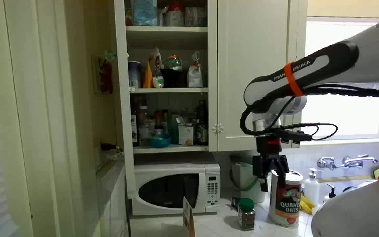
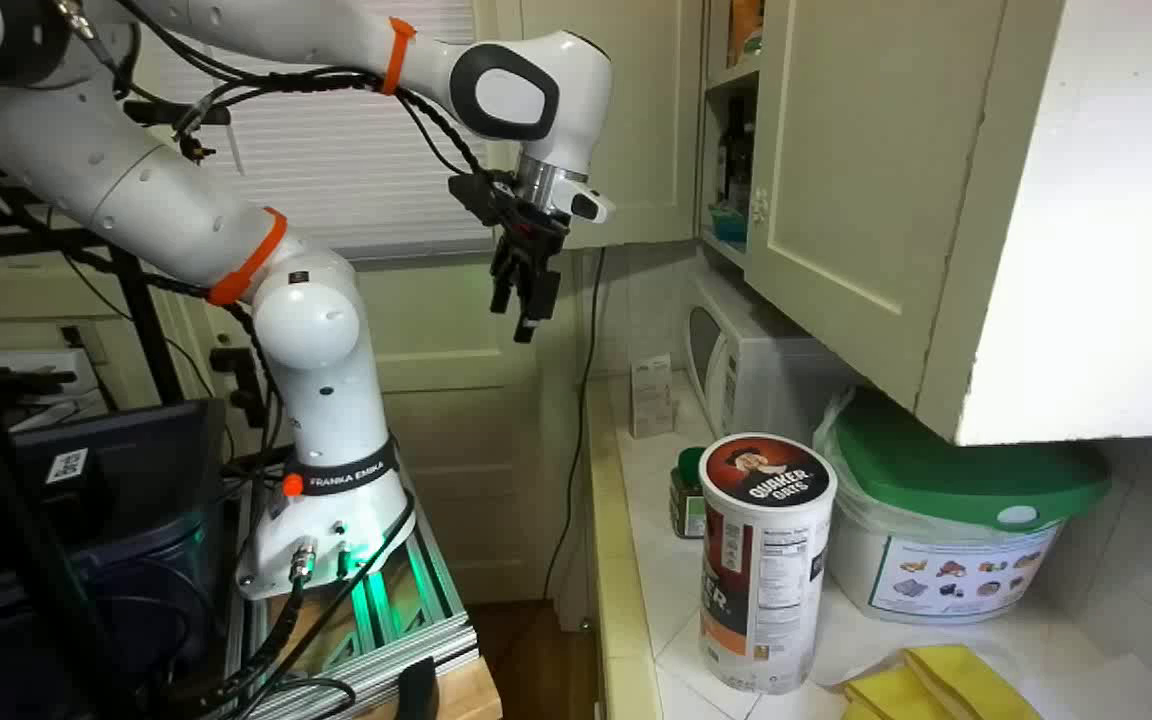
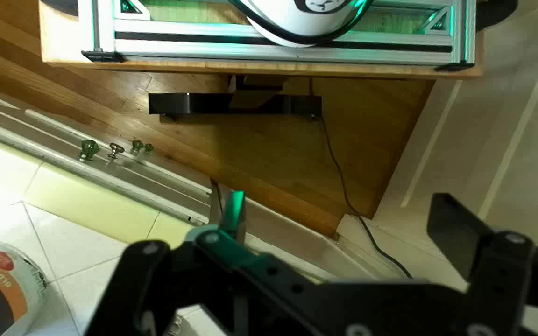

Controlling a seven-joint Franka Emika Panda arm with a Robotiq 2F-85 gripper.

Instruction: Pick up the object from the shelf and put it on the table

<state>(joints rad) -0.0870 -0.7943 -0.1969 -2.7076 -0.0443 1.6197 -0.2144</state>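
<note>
In an exterior view the box (image 1: 188, 218) stands upright on the worktop (image 1: 156, 225), before the microwave (image 1: 176, 189): likely light, stiff card, easily crushed, best pinched gently across its thin depth. In an exterior view it stands near the yellow edge (image 2: 614, 560), apart from the jar (image 2: 687, 497), seemingly freer edgeward. In the wrist view the end effector (image 3: 343, 212) is spread wide, holding nothing.

A small boxy packet (image 1: 188, 220), orange-edged with a pale face, stands upright on the white tiled tabletop (image 1: 219, 225), lower than the claw (image 1: 272, 185) and well apart from it. The crowded white shelf (image 1: 168, 90) appears left of the claw in an exterior view.
</note>
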